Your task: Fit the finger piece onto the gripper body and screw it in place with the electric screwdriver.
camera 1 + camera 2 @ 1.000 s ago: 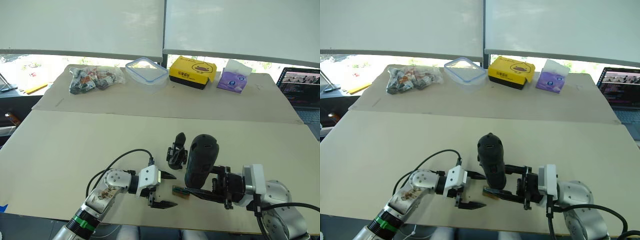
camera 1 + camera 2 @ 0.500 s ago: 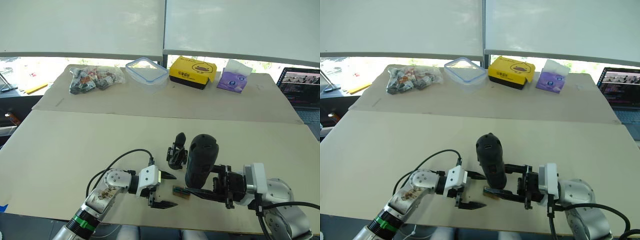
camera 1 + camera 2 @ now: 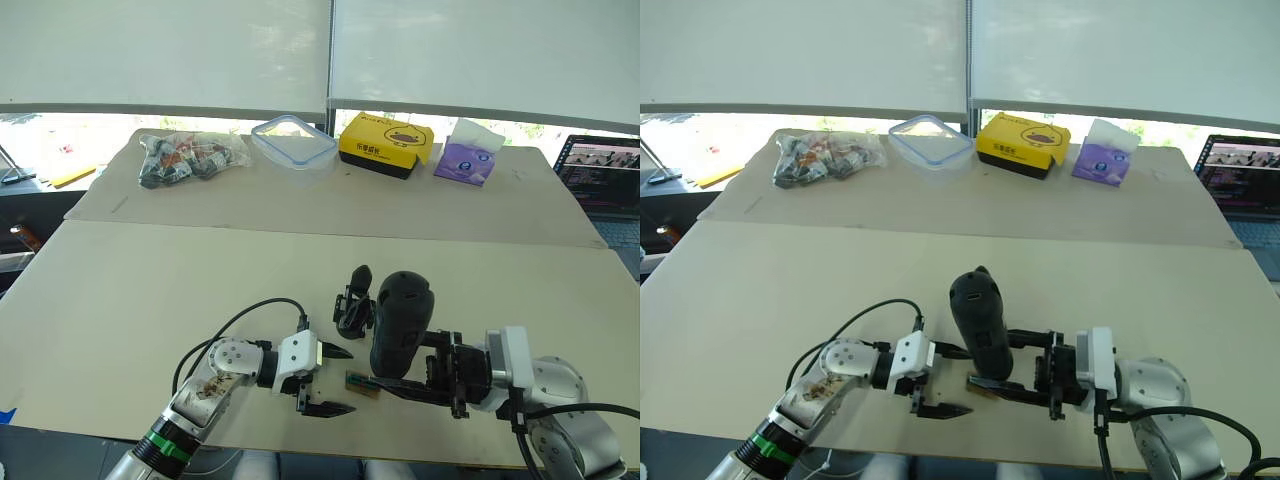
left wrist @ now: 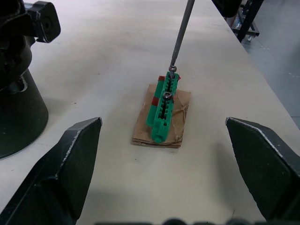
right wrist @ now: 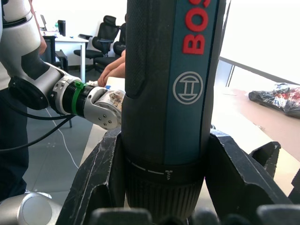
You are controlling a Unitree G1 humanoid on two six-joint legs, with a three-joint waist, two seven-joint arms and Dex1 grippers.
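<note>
Office: swivel chairs (image 5: 105, 40), laptop (image 3: 603, 175).

We count one electric screwdriver (image 3: 402, 320), one gripper body (image 3: 353, 303), one green block (image 4: 164, 107) carrying two screws (image 4: 169, 82), and two grippers (image 3: 330, 380)

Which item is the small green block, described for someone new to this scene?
On the near table, look between the two grippers. The green block sits on a tan cardboard pad, the electric screwdriver's thin bit touching a screw on top; it is flat and bright green, unlike the black gripper body behind.
</note>
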